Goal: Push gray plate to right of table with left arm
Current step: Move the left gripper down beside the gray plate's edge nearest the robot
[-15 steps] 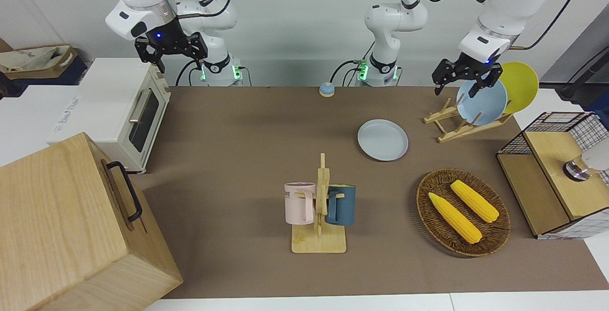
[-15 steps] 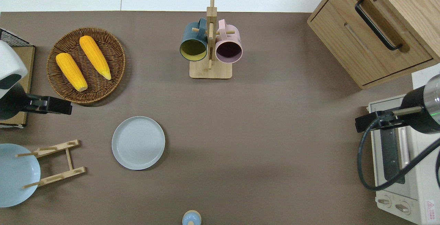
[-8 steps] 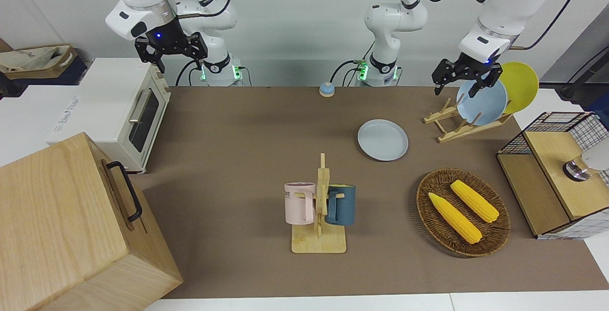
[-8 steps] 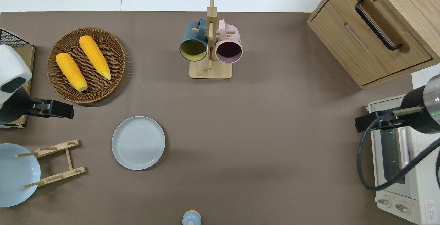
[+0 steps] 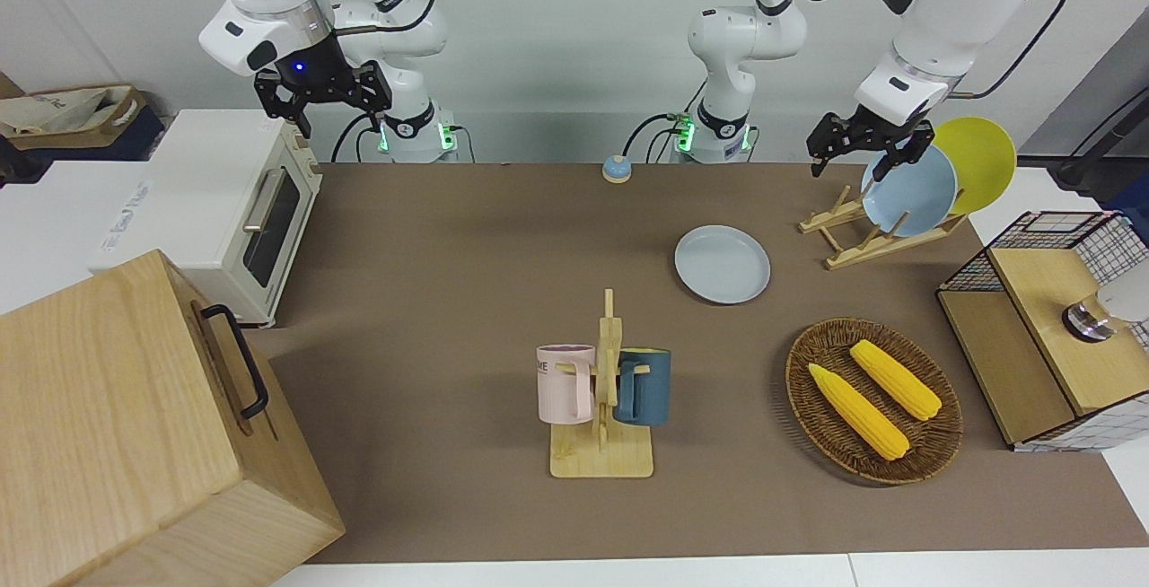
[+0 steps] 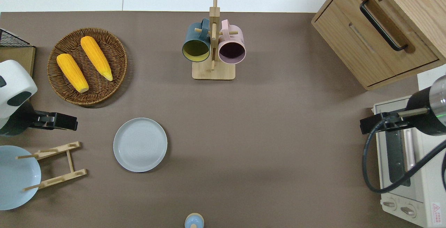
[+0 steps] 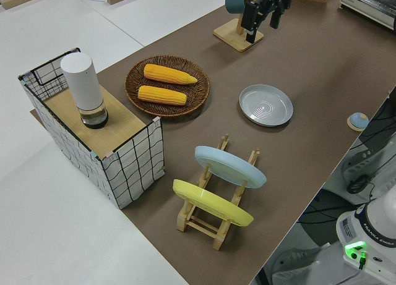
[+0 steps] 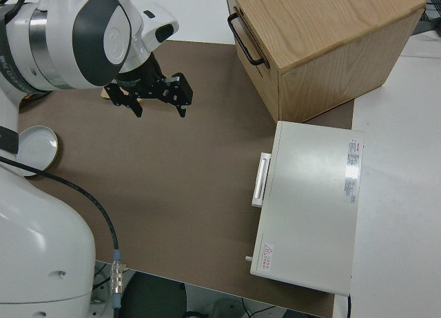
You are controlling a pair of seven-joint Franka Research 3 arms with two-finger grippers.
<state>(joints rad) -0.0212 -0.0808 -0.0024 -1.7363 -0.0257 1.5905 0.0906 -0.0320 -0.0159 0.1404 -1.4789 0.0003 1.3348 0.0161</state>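
The table (image 6: 264,127) carries the gray plate (image 6: 140,144), lower left of centre in the overhead view. Judged rigid, light, low-friction: contact its rim on the dish-rack (image 6: 52,165) side. The mug stand (image 6: 213,46) sits clear of the path. Left gripper (image 5: 862,143): fingers spread, holding nothing. Right arm parked.

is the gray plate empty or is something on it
Empty. The gray plate lies flat on the table with only its bare surface showing; nothing rests on it.
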